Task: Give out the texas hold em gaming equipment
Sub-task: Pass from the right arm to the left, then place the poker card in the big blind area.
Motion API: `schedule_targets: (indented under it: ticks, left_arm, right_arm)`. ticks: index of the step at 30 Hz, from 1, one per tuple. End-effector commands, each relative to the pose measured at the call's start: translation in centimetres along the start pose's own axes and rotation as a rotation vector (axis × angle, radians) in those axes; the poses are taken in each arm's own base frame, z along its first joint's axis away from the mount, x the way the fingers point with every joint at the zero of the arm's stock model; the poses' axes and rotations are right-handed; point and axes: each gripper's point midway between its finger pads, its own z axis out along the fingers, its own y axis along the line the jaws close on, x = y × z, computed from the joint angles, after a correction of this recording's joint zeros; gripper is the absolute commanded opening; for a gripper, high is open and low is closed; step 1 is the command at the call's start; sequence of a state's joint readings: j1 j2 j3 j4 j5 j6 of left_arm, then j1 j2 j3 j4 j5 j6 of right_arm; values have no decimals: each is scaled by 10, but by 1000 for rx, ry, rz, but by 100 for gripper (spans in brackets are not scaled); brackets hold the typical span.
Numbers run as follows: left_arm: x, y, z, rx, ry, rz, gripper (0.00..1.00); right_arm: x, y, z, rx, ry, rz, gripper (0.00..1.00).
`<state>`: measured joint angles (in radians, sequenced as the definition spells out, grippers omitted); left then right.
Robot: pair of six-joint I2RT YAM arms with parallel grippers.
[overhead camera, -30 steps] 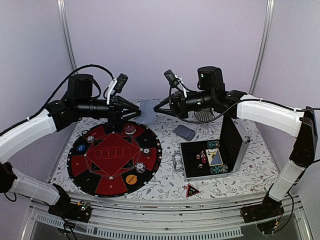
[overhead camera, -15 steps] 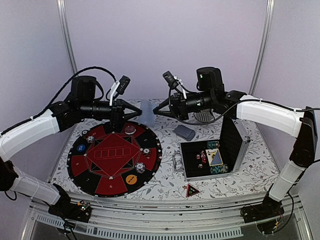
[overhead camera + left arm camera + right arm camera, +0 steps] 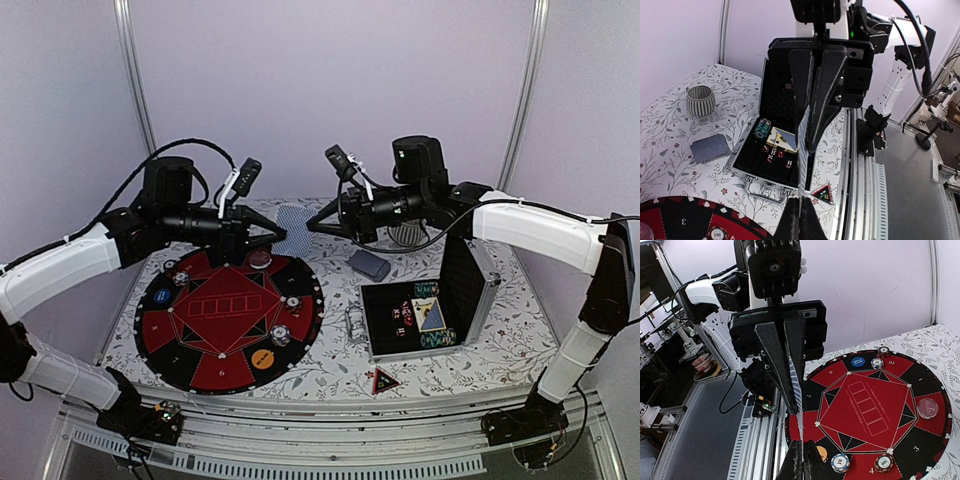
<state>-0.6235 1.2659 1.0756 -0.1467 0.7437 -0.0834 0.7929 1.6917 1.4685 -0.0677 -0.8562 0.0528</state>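
Note:
A grey-blue patterned-back playing card [image 3: 293, 230] hangs in the air above the far edge of the round red and black poker mat [image 3: 228, 312]. My left gripper [image 3: 277, 229] is shut on its left edge and my right gripper [image 3: 311, 225] is shut on its right edge. In the left wrist view the card [image 3: 803, 145] runs edge-on from my left gripper [image 3: 800, 216] to the right gripper's fingers [image 3: 826, 85]. In the right wrist view the card [image 3: 797, 400] runs edge-on from my right gripper [image 3: 802, 460]. Striped chips [image 3: 281, 335], an orange disc [image 3: 262, 358] and a blue disc [image 3: 162, 297] lie on the mat.
A card deck [image 3: 369, 264] lies right of the mat. An open metal case [image 3: 470, 300] holds chips, dice and cards. A red triangular marker [image 3: 384, 380] lies near the front edge. A ribbed grey cup [image 3: 700, 100] stands at the back.
The left arm has shifted slightly right and the card sits a little lower. Both grippers still hold the card between them.

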Motion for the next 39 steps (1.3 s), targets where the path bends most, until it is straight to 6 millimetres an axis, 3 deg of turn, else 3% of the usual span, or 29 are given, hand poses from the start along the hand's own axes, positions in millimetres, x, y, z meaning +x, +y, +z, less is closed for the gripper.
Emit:
schedule_targets:
  ticks: [1,2,4,7,9,15,21,28,34,39]
  left_arm:
    - [-11,-9,-7,-5,-41,18,0]
    - [-11,-3,-9,-42,-40,-11,0]
    - [-1,18,-13,-130,-1,-95,0]
    - [28,53,-22,-240,73,-270,0]
    - [51,71,-33,-297,105,-395,0]
    - [129,107,-77,-467,174,-668,0]
    - [174,118,-107,-559,186,-824,0]
    - [230,94,-98,-462,321,-988,0]
    - [242,79,-87,-405,364,-1009,0]
    - [261,78,-83,-404,451,-1040,0]
  right_arm:
    - [2,7,-1,-7,7,-12,3]
    - [2,3,-2,18,6,-7,9]
    - [2,-9,-5,98,5,5,34]
    - [7,-37,-16,237,7,53,56]
    - [12,-53,-26,307,7,104,62]
    - [33,-70,-40,425,53,169,66]
    - [52,-73,-41,435,95,198,66]
    - [65,-74,-39,432,127,204,66]
    - [71,-76,-37,427,145,205,66]
    - [72,-76,-37,427,148,206,67]
